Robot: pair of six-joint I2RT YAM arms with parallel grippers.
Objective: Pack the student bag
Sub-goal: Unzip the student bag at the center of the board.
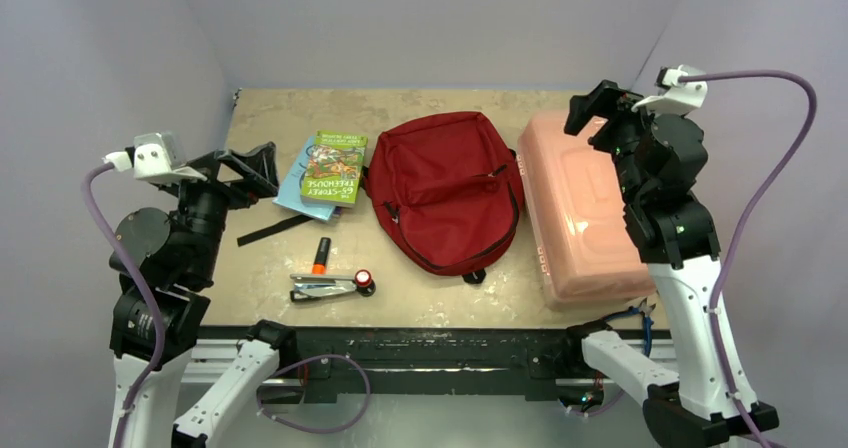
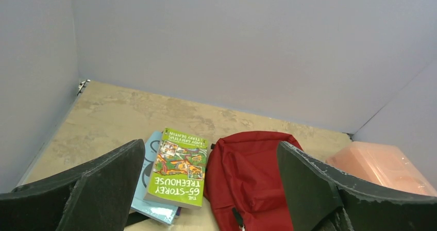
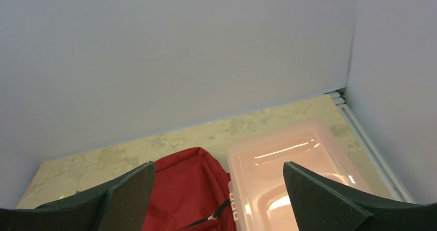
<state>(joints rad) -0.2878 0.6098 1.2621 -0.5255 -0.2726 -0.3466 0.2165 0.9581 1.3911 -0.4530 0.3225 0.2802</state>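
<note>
I'm noting: dark red student bag, pale pink box, lime-green book, light-blue book, orange marker, mottled beige table.

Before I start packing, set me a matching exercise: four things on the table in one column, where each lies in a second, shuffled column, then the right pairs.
Things:
1. student bag
2. pink box
3. green book
4. orange marker

Places:
A. on top of a light blue book, left of the bag
B. far right of the table
C. on the near side of the books, by a silver tool
D. centre of the table, lying flat

Pairs: 1-D; 2-B; 3-A; 4-C
</note>
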